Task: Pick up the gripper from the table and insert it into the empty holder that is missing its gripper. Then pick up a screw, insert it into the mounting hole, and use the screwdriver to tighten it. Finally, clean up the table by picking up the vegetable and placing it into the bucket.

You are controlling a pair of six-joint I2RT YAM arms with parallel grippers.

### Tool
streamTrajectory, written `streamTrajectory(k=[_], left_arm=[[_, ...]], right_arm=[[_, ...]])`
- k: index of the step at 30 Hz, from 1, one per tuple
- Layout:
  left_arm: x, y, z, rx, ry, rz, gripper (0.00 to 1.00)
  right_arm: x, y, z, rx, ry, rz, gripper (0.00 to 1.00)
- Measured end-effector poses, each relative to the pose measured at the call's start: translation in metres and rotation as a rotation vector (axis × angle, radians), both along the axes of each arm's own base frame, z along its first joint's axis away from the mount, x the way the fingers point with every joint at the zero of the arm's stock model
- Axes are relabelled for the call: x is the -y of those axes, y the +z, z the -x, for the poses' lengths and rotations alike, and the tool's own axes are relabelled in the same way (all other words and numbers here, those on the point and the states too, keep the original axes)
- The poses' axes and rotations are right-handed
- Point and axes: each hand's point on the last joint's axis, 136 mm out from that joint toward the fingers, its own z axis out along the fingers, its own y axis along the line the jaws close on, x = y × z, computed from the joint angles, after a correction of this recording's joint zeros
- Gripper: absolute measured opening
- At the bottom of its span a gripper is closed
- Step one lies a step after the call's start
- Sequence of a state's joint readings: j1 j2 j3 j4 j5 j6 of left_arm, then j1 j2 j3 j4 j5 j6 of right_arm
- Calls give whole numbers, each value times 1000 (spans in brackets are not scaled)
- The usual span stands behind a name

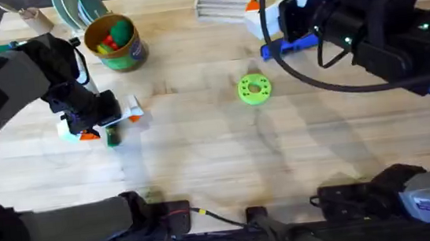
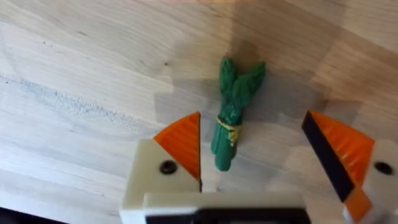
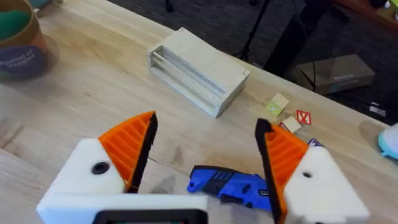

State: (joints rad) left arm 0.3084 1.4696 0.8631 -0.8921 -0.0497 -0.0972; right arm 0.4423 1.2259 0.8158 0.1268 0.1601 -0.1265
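The left claw (image 2: pixel 252 168) hangs open around the vegetable (image 2: pixel 233 115), which lies flat on the table (image 2: pixel 74 74). Closing off-centre could roll it away. The right claw (image 3: pixel 205 155), also open, hovers near the screwdriver (image 3: pixel 230 185).

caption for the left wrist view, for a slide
Open left gripper poised over the vegetable lying on the wooden table.

A wooden table (image 1: pixel 218 152) held a green disc (image 1: pixel 255 88) at centre, a green bucket (image 1: pixel 117 43) of toy food upper left, and a blue screwdriver (image 1: pixel 291 45) under the right arm.
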Motion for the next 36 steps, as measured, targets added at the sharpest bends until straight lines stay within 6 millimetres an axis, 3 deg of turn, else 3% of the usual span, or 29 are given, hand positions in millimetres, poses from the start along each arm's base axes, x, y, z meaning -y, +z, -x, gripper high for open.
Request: streamTrajectory(k=[9,15,17,22,23,30,33,36], left_arm=[[-5,0,-5,13,-2,-28,951],[-5,-6,-3,-9,-4,-22,784],[-5,-6,-3,-8,-1,-22,647],[-5,-6,-3,-10,-4,-23,75],[-5,-6,-3,-10,-5,-23,26],[-2,4,9,-74,-6,-3,19],[-4,28,1,-66,-6,-5,18],[-11,66,-20,12,13,-28,18]], right_arm=[[0,0,0,0,-1,0,975],[0,0,0,0,0,0,976],[0,0,0,0,0,0,975],[0,0,0,0,-1,0,975],[0,0,0,0,0,0,975],[0,0,0,0,0,0,975],[0,0,0,0,-1,0,975],[0,0,0,0,0,0,975]])
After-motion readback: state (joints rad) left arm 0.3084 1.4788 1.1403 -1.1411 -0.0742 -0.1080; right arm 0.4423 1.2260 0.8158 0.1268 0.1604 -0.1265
